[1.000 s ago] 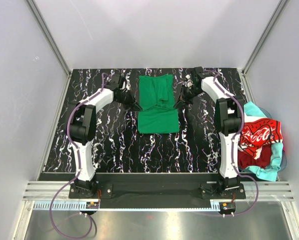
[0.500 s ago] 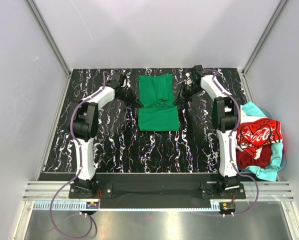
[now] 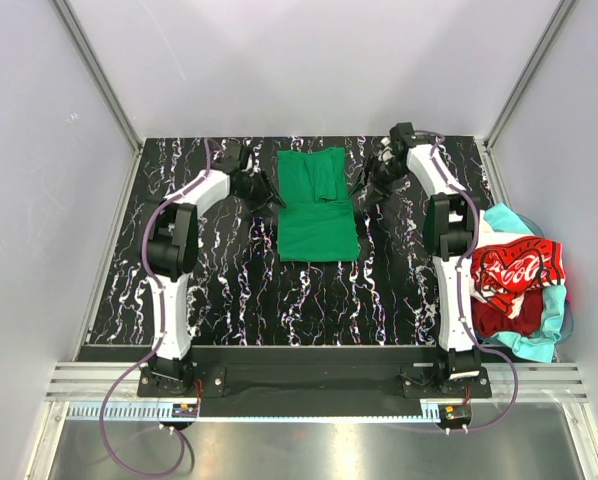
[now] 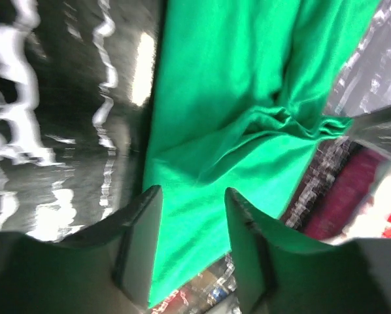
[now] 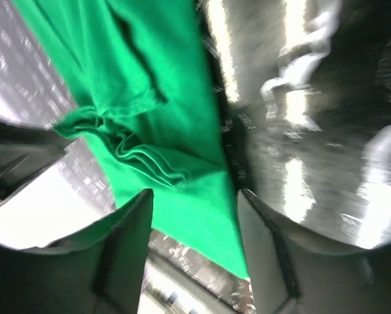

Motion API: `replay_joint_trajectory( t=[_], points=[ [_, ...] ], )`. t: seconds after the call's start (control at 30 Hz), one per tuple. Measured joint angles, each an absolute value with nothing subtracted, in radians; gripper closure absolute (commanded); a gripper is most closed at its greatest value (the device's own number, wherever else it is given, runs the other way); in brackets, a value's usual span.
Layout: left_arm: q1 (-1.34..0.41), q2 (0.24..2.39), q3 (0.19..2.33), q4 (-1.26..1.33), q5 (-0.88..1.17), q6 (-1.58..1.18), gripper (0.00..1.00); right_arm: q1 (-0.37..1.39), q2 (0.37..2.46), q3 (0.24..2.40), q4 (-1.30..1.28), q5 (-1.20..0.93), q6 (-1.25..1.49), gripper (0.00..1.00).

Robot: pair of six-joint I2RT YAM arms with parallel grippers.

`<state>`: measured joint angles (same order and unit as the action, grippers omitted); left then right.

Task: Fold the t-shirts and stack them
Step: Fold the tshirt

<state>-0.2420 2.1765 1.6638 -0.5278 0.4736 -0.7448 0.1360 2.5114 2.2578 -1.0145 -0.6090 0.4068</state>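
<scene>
Black marbled table (image 3: 209, 290) from above: you see the green t-shirt (image 3: 317, 205) folded at far centre and the red Coca-Cola t-shirt (image 3: 514, 275) heaped beyond the right edge. Left wrist: your left gripper (image 4: 192, 252) has its jaws parted over green cloth. Right wrist: your right gripper (image 5: 195, 258) holds its jaws apart over the opposite side.

Looks like a robotics lab test cell rather than any home or shop. Centres on a black marbled table (image 3: 229, 290), boxed in behind and on both sides by plain pale panels (image 3: 309, 70) set in aluminium struts (image 3: 95, 70). Carries a left arm (image 3: 169, 250) and right arm (image 3: 449, 240) bolted along the table's near edge, above a slotted aluminium rail (image 3: 309, 383). Trails purple cables (image 3: 102, 418) over a bare steel sheet (image 3: 309, 450) in front of the table.
</scene>
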Motion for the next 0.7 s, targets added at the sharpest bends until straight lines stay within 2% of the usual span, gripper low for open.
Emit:
replay_joint_trajectory(
  t=[0.1, 0.17, 0.23, 0.27, 0.3, 0.4, 0.5, 0.7],
  points=[
    [-0.242, 2.12, 1.658, -0.546, 0.404, -0.717, 0.49, 0.123, 2.499, 2.288, -1.037, -0.557, 0.385, 0.37],
    [-0.244, 2.057, 1.641, -0.54, 0.39, -0.702, 0.58, 0.115, 2.456, 2.23, -1.014, -0.54, 0.381, 0.38],
    [-0.249, 1.991, 1.614, -0.512, 0.396, -0.691, 0.68, 0.117, 2.374, 2.091, -0.961, -0.543, 0.39, 0.47],
    [-0.253, 1.965, 1.597, -0.487, 0.408, -0.69, 0.69, 0.121, 2.334, 2.023, -0.931, -0.551, 0.4, 0.54],
    [-0.262, 1.942, 1.575, -0.454, 0.421, -0.692, 0.71, 0.127, 2.297, 1.959, -0.897, -0.569, 0.412, 0.65],
    [-0.296, 1.92, 1.507, -0.35, 0.474, -0.715, 0.77, 0.161, 2.256, 1.871, -0.808, -0.636, 0.453, 0.86],
    [-0.331, 1.967, 1.477, -0.292, 0.521, -0.74, 0.82, 0.202, 2.272, 1.844, -0.691, -0.707, 0.5, 0.92],
    [-0.367, 2.051, 1.416, -0.179, 0.582, -0.797, 0.85, 0.24, 2.37, 1.822, -0.43, -0.836, 0.64, 0.94]
  ],
)
